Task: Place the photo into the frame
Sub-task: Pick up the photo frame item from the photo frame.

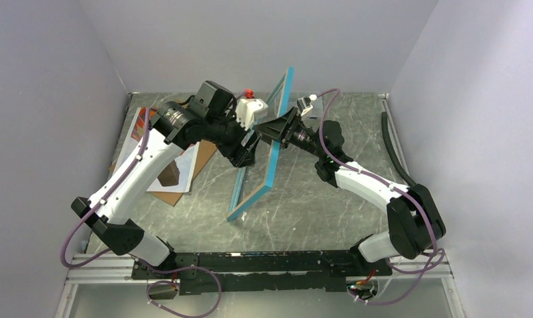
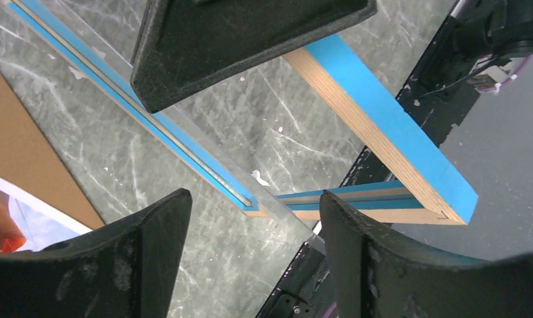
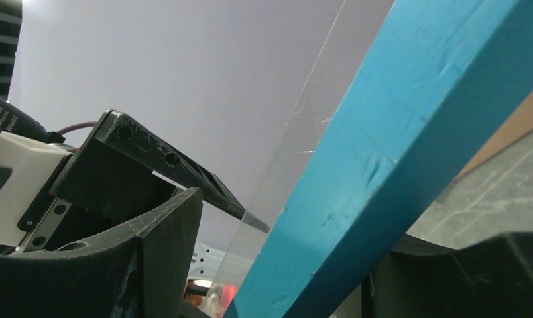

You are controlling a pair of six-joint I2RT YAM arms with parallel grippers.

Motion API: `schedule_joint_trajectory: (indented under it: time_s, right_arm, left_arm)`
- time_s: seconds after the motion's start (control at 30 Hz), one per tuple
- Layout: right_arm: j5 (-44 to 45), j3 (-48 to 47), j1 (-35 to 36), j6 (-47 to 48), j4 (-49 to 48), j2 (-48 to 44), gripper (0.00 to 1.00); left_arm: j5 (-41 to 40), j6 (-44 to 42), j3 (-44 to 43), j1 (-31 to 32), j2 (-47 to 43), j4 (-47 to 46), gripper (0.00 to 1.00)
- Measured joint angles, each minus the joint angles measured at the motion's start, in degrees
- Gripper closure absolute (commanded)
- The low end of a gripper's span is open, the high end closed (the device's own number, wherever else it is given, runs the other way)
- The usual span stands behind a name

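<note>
Photo (image 1: 184,162) lies flat on brown backing board (image 1: 205,156) at 9 o'clock on worktop (image 1: 310,205), partly under L arm, well apart from frame (image 1: 272,172). L tool (image 1: 247,147) sits just at 9 o'clock of frame, fingers (image 2: 151,252) spread wide, frame's corner seen past them. Frame stands on edge at centre, tilted, low corner on worktop toward 7 o'clock, top toward 1 o'clock. R tool (image 3: 297,232) at 3 o'clock straddles its blue rail; one finger (image 3: 463,278) looks against it, gap on other side, so can't tell if clamped
</note>
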State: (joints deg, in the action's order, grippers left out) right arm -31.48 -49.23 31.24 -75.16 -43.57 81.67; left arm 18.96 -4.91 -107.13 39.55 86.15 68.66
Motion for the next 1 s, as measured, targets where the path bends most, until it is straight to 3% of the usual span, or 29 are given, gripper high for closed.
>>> schedule_joint_trajectory:
  time_s: [0.3,0.57,0.8,1.0]
  right_arm:
    - [-0.37,-0.55,-0.24,1.51,3.34,-0.44,0.32]
    - [-2.75,-0.35,-3.15,5.86,14.99,-6.03,0.31]
    - [-4.83,0.13,-7.41,15.76,34.82,-13.00,0.29]
    - [-2.23,1.95,-11.23,27.54,53.94,-17.53,0.50]
  left_arm:
    - [-4.63,-0.50,0.07,0.72,0.24,0.22,0.65]
    - [-8.35,-0.35,0.57,0.70,0.24,0.28,0.97]
    - [-13.14,-0.20,1.68,0.66,0.00,-1.03,0.97]
    - [-17.73,-0.48,2.82,0.70,-1.33,-2.19,0.97]
